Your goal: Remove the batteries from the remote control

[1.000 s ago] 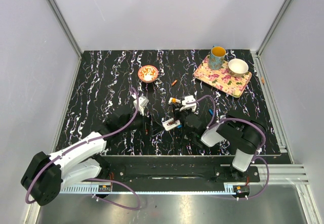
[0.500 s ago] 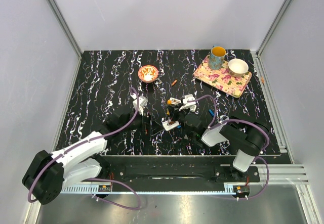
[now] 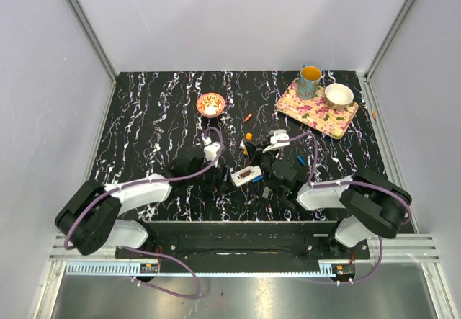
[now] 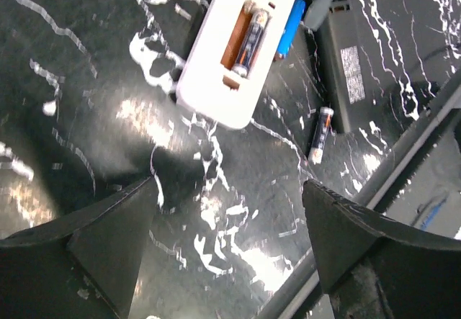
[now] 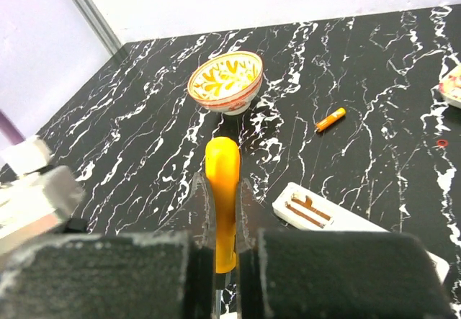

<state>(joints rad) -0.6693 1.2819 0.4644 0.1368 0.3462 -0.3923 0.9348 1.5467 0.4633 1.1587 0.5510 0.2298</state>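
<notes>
One slim cylindrical battery [image 4: 251, 37], dark with an orange end, lies in the open compartment of the white rectangular plastic remote [image 4: 216, 92]; the slot beside it is bare and coppery brown. The remote lies flat on the glossy black table veined with white [image 3: 158, 117], near the middle. The left gripper [image 4: 229, 189] hangs just to the left of it, its matte dark fingers [image 4: 108, 225] spread wide and touching nothing. Another loose battery [image 4: 320, 132] lies on the table to the remote's right. The right gripper [image 5: 222, 189] is pressed together on the smooth orange handle of a screwdriver. Beyond it stand a round orange-patterned bowl [image 5: 225, 81] and, well to its right, a small orange battery with a dark end [image 5: 330, 119]
</notes>
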